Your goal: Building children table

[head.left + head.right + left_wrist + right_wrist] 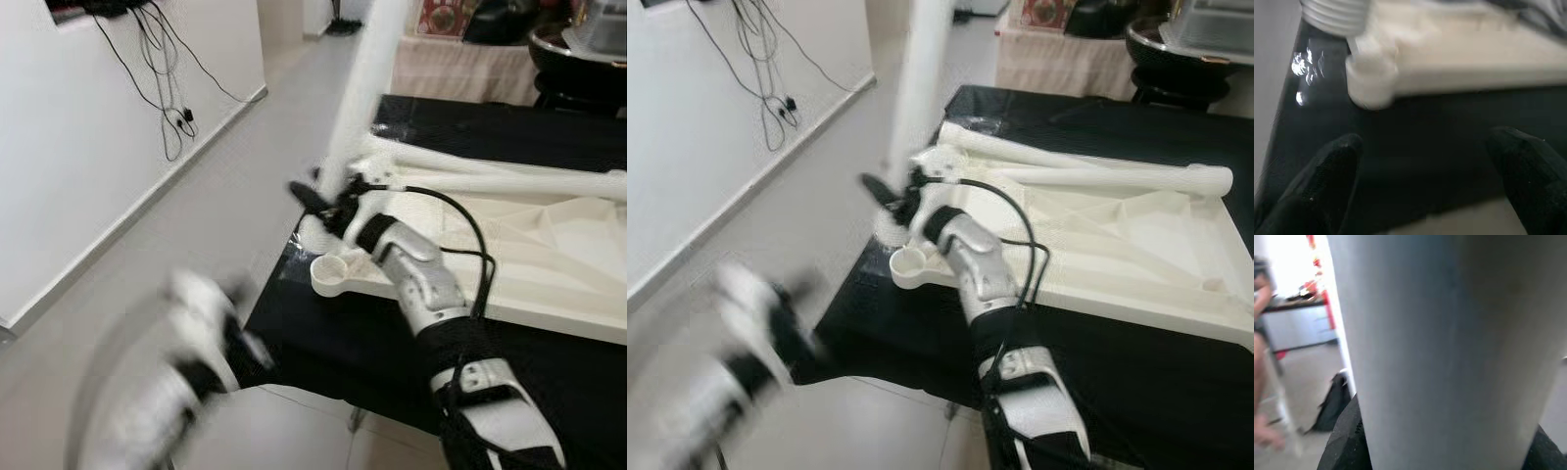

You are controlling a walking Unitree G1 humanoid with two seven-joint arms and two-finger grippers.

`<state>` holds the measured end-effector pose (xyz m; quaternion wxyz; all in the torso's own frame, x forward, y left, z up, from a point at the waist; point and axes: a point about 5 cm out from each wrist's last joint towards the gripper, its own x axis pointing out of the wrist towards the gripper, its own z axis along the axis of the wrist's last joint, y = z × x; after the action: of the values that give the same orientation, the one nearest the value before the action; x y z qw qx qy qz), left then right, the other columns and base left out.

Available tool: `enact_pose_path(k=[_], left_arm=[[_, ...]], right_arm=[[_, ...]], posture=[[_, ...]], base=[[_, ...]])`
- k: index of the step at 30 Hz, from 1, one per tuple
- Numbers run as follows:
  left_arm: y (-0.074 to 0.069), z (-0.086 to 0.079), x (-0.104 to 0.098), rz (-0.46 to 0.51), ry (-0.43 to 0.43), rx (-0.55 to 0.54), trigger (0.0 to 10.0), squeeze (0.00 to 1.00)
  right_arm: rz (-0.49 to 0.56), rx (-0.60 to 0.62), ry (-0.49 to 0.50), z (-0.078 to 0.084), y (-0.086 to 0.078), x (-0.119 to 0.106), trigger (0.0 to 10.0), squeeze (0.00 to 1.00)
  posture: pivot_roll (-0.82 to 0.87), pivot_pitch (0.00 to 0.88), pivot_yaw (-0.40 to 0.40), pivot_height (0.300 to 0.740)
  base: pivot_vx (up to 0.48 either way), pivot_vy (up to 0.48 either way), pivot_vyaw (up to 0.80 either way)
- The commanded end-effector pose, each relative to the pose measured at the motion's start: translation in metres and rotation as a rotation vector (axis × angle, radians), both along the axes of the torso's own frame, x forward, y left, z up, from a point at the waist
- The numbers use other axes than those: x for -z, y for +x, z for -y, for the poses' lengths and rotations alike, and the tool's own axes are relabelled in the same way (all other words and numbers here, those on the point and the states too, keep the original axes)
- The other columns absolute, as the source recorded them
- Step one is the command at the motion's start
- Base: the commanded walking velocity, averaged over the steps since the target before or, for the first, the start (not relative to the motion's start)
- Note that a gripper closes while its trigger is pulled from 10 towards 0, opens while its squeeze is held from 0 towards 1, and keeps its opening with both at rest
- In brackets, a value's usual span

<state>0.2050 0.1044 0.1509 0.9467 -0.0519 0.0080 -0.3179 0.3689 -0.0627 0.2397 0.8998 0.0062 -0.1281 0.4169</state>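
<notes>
Left gripper [240, 338] is blurred, low at the near-left edge of the black table [333, 343], fingers [1327, 181] spread apart with nothing between them. Right gripper [323, 201] is clamped on the white leg [367, 88], which stands upright over the corner socket [338, 269] of the upturned white tabletop [549, 255]. Two more legs [1097, 162] lie across the tabletop's far side.

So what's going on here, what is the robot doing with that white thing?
The robot is assembling a small white table. The tabletop lies upside down on a black surface. The right gripper holds an upright white leg at the near corner, beside an open socket. More legs lie across the tabletop. The left gripper, fingers open, hangs blurred by the surface's edge.
</notes>
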Motion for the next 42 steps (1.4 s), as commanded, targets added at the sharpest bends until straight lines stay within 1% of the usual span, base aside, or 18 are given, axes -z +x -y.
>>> enact_pose_path(k=[1, 3, 7, 9, 10, 12, 14, 15, 18, 20, 29, 30, 31, 35, 37, 38, 40, 42], left_arm=[[-0.004, 0.000, -0.003, 0.047, 0.040, -0.012, 10.0, 0.00], [-0.011, 0.000, 0.002, 0.046, 0.087, -0.029, 10.0, 0.00], [-0.011, -0.008, 0.003, 0.065, 0.135, -0.110, 10.0, 0.00], [-0.015, -0.007, 0.001, 0.084, 0.156, -0.111, 10.0, 0.00], [-0.015, -0.007, 0.001, 0.084, 0.156, -0.111, 10.0, 0.00], [-0.023, -0.003, 0.000, 0.085, 0.153, -0.088, 10.0, 0.00], [-0.033, 0.002, -0.002, 0.091, 0.143, -0.078, 10.0, 0.00], [-0.033, 0.002, -0.002, 0.091, 0.143, -0.078, 10.0, 0.00], [-0.036, 0.005, -0.004, 0.094, 0.135, -0.079, 10.0, 0.00], [-0.038, 0.007, -0.006, 0.095, 0.126, -0.080, 10.0, 0.00], [-0.045, 0.010, -0.010, 0.092, 0.117, -0.074, 10.0, 0.00], [-0.045, 0.010, -0.010, 0.092, 0.117, -0.074, 10.0, 0.00], [-0.046, 0.011, -0.010, 0.091, 0.117, -0.075, 10.0, 0.00], [-0.046, 0.012, -0.010, 0.091, 0.117, -0.075, 10.0, 0.00], [-0.043, 0.014, -0.011, 0.096, 0.117, -0.080, 10.0, 0.00], [-0.043, 0.014, -0.011, 0.096, 0.117, -0.080, 10.0, 0.00], [-0.041, 0.014, -0.011, 0.099, 0.117, -0.083, 10.0, 0.00], [-0.041, 0.014, -0.011, 0.101, 0.118, -0.084, 10.0, 0.00]], right_arm=[[0.011, -0.017, -0.020, -0.002, -0.002, 0.004, 10.0, 0.00], [0.019, -0.037, -0.034, -0.004, 0.000, 0.003, 10.0, 0.00], [0.043, -0.045, -0.066, -0.003, 0.008, -0.003, 10.0, 0.00], [0.057, -0.050, -0.070, 0.001, 0.011, -0.012, 10.0, 0.00], [0.057, -0.050, -0.070, 0.001, 0.011, -0.012, 10.0, 0.00], [0.077, -0.039, -0.066, 0.011, 0.016, -0.024, 10.0, 0.00], [0.101, -0.080, -0.055, 0.022, 0.016, -0.035, 10.0, 0.00], [0.101, -0.080, -0.055, 0.022, 0.016, -0.035, 10.0, 0.00], [0.108, -0.164, -0.066, 0.027, 0.012, -0.037, 10.0, 0.00], [0.112, -0.241, -0.096, 0.031, 0.008, -0.035, 10.0, 0.00], [0.138, -0.392, -0.172, 0.043, 0.000, -0.042, 10.0, 0.00], [0.138, -0.392, -0.172, 0.043, 0.000, -0.042, 10.0, 0.00], [0.147, -0.434, -0.209, 0.043, -0.003, -0.042, 10.0, 0.00], [0.153, -0.456, -0.233, 0.041, -0.006, -0.041, 10.0, 0.00], [0.164, -0.501, -0.287, 0.028, -0.011, -0.035, 10.0, 0.00], [0.164, -0.501, -0.287, 0.028, -0.011, -0.035, 10.0, 0.00], [0.173, -0.519, -0.324, 0.019, -0.015, -0.031, 10.0, 0.00], [0.177, -0.530, -0.343, 0.015, -0.016, -0.029, 10.0, 0.00]], posture=[[0.09, 0.271, 0.028, 0.740], [0.09, 0.291, 0.029, 0.740], [0.09, 0.328, 0.026, 0.740], [0.10, 0.346, 0.025, 0.740], [0.10, 0.346, 0.025, 0.740], [0.10, 0.376, 0.022, 0.740], [0.11, 0.407, 0.014, 0.740], [0.11, 0.407, 0.014, 0.740], [0.11, 0.412, 0.014, 0.740], [0.10, 0.437, 0.014, 0.740], [0.10, 0.465, 0.012, 0.740], [0.10, 0.465, 0.012, 0.740], [0.10, 0.467, 0.009, 0.740], [0.10, 0.467, 0.008, 0.740], [0.10, 0.464, 0.004, 0.740], [0.10, 0.464, 0.004, 0.740], [0.10, 0.462, 0.004, 0.740], [0.09, 0.459, 0.002, 0.740]], base=[[0.000, 0.000, 0.00], [0.000, 0.000, 0.00], [0.000, 0.000, 0.00], [0.000, 0.000, 0.00], [0.000, 0.000, 0.00], [0.000, 0.000, 0.00], [0.000, 0.000, 0.00], [0.000, 0.000, 0.00], [0.000, 0.000, 0.00], [0.000, 0.000, 0.00], [0.000, 0.000, 0.00], [0.000, 0.000, 0.00], [0.000, 0.000, 0.00], [0.000, 0.000, 0.00], [0.000, 0.000, 0.00], [0.000, 0.000, 0.00], [0.000, 0.000, 0.00], [0.000, 0.000, 0.00]])
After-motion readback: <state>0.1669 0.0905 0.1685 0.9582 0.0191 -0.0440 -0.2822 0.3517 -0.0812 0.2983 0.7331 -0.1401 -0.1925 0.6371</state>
